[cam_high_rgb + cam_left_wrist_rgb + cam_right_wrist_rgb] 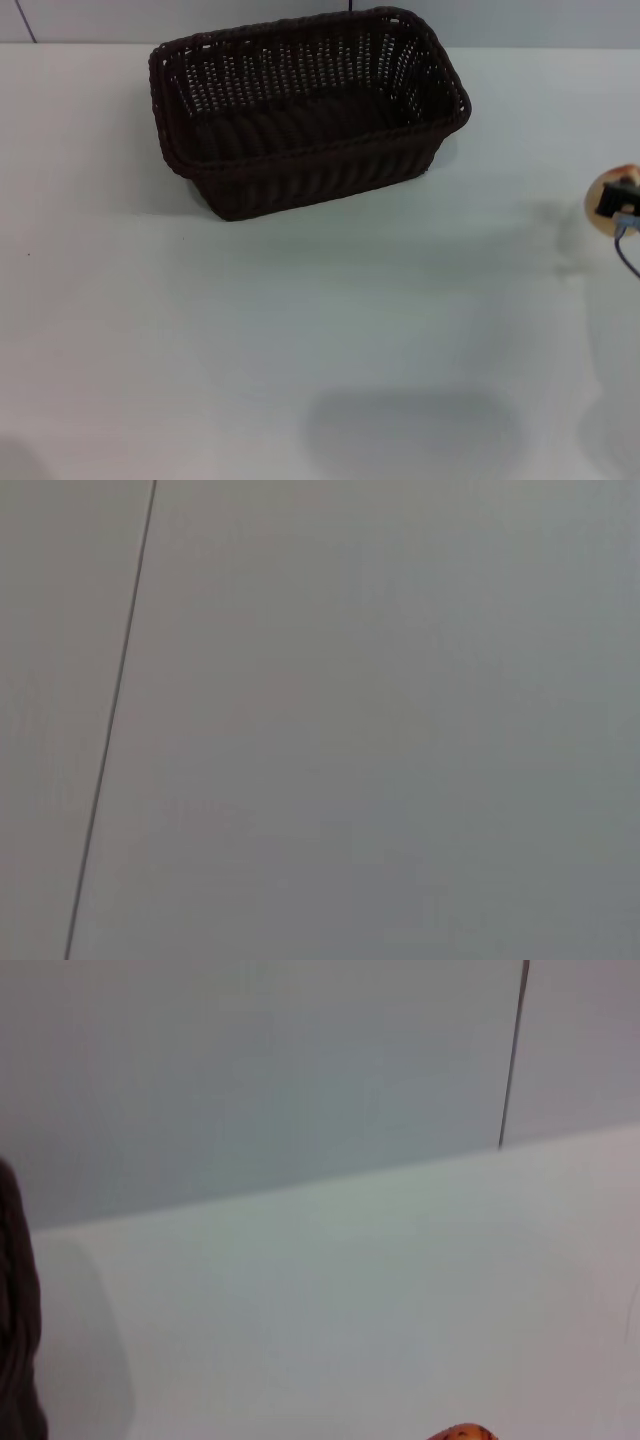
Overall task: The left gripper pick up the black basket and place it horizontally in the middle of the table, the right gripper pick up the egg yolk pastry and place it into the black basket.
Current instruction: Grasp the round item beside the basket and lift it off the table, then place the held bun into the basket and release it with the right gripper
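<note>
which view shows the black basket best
The head view: the whole black basket sits at the far side of the table, its rim, weave and empty inside visible. The right wrist view catches only a dark sliver of it at the picture's edge. The left wrist view shows none of it.

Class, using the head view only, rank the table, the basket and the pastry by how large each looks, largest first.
1. Table, which fills most of the view.
2. Basket.
3. Pastry, smallest as seen, though the frame edge and the right hand hide part of it, so its full size is unsure.
</note>
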`<action>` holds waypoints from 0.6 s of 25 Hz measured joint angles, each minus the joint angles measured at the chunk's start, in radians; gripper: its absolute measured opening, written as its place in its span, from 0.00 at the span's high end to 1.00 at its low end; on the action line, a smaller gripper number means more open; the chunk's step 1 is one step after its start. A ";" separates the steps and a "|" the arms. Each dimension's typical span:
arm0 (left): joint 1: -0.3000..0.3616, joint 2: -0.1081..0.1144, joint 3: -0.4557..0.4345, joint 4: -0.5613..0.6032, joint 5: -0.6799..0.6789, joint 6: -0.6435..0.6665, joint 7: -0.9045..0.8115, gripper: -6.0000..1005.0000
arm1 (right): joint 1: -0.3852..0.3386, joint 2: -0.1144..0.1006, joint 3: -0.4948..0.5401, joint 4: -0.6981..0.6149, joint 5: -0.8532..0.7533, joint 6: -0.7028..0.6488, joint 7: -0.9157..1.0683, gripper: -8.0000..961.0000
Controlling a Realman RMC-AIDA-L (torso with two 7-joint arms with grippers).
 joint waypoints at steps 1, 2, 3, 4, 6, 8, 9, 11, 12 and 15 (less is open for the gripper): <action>0.000 0.000 0.000 0.000 0.000 0.000 0.000 0.64 | 0.002 0.000 0.002 0.005 -0.013 -0.001 0.000 0.90; 0.000 0.000 0.000 0.000 0.000 0.000 0.000 0.64 | 0.005 0.000 0.002 0.011 -0.031 -0.001 0.000 0.91; 0.000 0.000 0.000 0.000 0.000 0.000 0.000 0.64 | 0.008 0.000 0.003 0.016 -0.047 -0.002 0.000 0.91; 0.000 0.001 0.000 0.000 0.000 0.000 0.000 0.64 | 0.014 0.000 0.004 0.028 -0.084 -0.002 0.000 0.91; 0.000 0.001 0.001 0.000 0.000 0.000 0.000 0.64 | 0.018 0.000 0.004 0.032 -0.106 -0.002 0.000 0.91; 0.000 0.001 0.002 0.000 0.000 0.000 0.000 0.64 | 0.023 0.000 0.005 0.037 -0.157 0.002 0.000 0.91; 0.000 0.001 0.003 0.000 0.000 0.000 0.000 0.64 | 0.029 0.000 0.005 0.038 -0.209 0.009 0.001 0.91; 0.000 0.002 0.003 0.000 0.000 0.000 0.000 0.64 | 0.032 0.000 0.004 0.038 -0.236 0.013 0.001 0.91; 0.000 0.002 0.003 0.000 0.000 0.000 0.000 0.64 | 0.036 0.000 0.004 0.039 -0.262 0.019 0.001 0.91; 0.000 0.001 0.003 0.000 0.000 0.000 0.000 0.64 | 0.045 0.000 0.006 0.040 -0.319 0.056 0.001 0.91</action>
